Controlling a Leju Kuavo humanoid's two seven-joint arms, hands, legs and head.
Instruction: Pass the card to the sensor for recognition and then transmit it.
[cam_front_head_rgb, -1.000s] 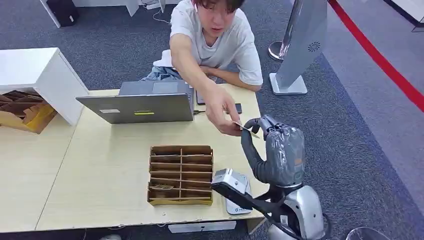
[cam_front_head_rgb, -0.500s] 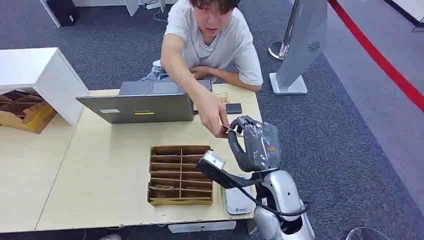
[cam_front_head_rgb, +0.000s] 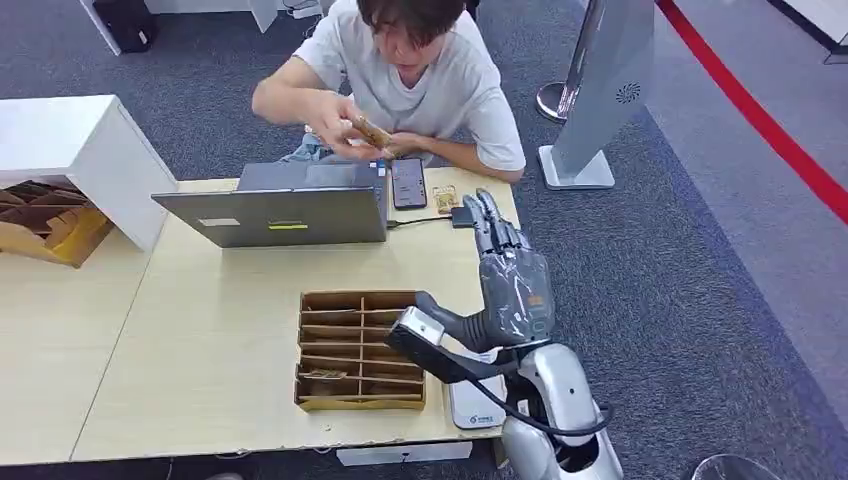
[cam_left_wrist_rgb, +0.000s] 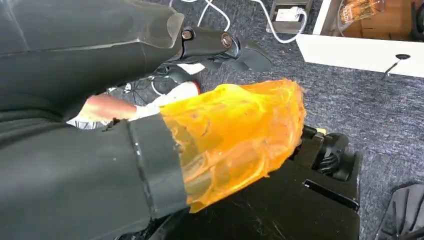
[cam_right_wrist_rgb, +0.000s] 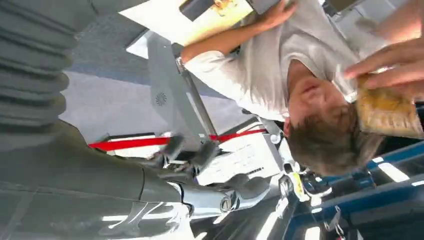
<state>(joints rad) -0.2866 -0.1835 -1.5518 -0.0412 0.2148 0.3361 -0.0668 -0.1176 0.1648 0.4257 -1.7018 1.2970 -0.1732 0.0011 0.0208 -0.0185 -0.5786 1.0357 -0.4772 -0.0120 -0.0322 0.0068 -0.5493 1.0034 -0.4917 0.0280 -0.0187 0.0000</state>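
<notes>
The tan card (cam_front_head_rgb: 366, 131) is in one of the person's hands, held up in front of their chest behind the laptop; the right wrist view shows the card (cam_right_wrist_rgb: 387, 112) between their fingers. My right hand (cam_front_head_rgb: 505, 268) hovers over the table's right side, fingers stretched out toward the person, thumb spread, nothing in it. The white sensor (cam_front_head_rgb: 478, 408) lies at the table's front edge, under my right forearm and partly hidden by it. My left hand (cam_left_wrist_rgb: 235, 137) hangs down with an orange translucent cover over its thumb.
A cardboard slotted organizer (cam_front_head_rgb: 360, 350) sits left of the sensor. A grey laptop (cam_front_head_rgb: 275, 208), a phone (cam_front_head_rgb: 408, 183) and a small black box (cam_front_head_rgb: 465, 214) lie at the far edge. A white cabinet (cam_front_head_rgb: 70, 150) stands at left, a grey stand (cam_front_head_rgb: 600, 80) at right.
The person took the card from my right hand's pinch and drew it back to their chest. My right hand's fingers straightened and it moved slightly left and nearer.
</notes>
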